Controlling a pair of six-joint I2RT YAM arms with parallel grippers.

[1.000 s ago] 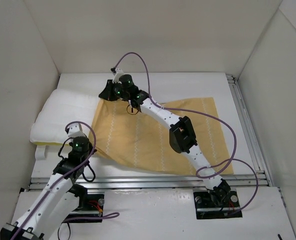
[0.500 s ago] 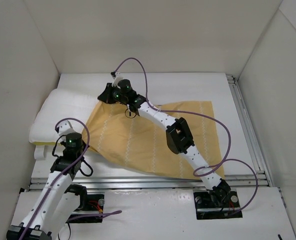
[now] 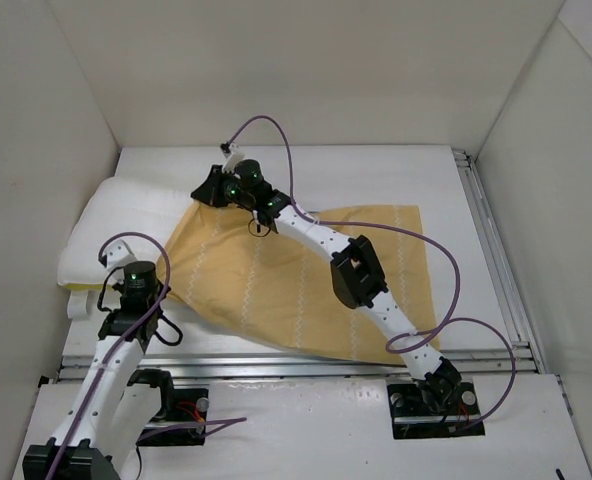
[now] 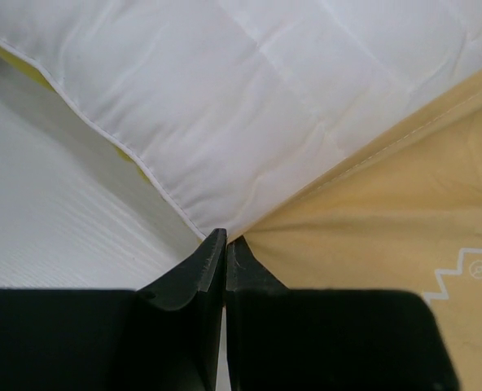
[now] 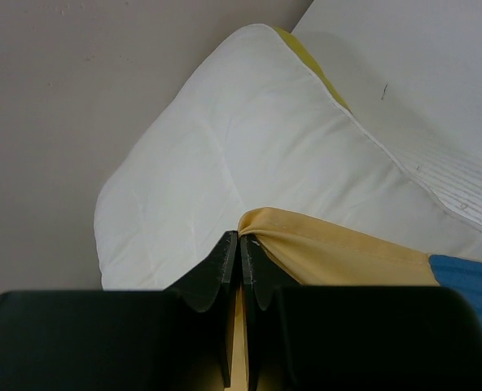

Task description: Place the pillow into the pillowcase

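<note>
The big soft white quilted pillow [image 3: 111, 225] lies along the left edge of the white table [image 3: 376, 180], its long side running near to far. The left gripper [image 4: 225, 242] is pinched shut on the near-left corner of the thin yellow-orange cloth pillowcase [image 3: 276, 290], just right of the pillow. The right gripper [image 5: 239, 242] is shut on its far-left corner. I think the bag must slide left, and the wall [image 3: 36, 150] there is close.

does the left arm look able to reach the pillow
Probably yes: the pillow lies bare just ahead of the left arm's jaws, but they are shut on the pillowcase corner and must let go first.
</note>
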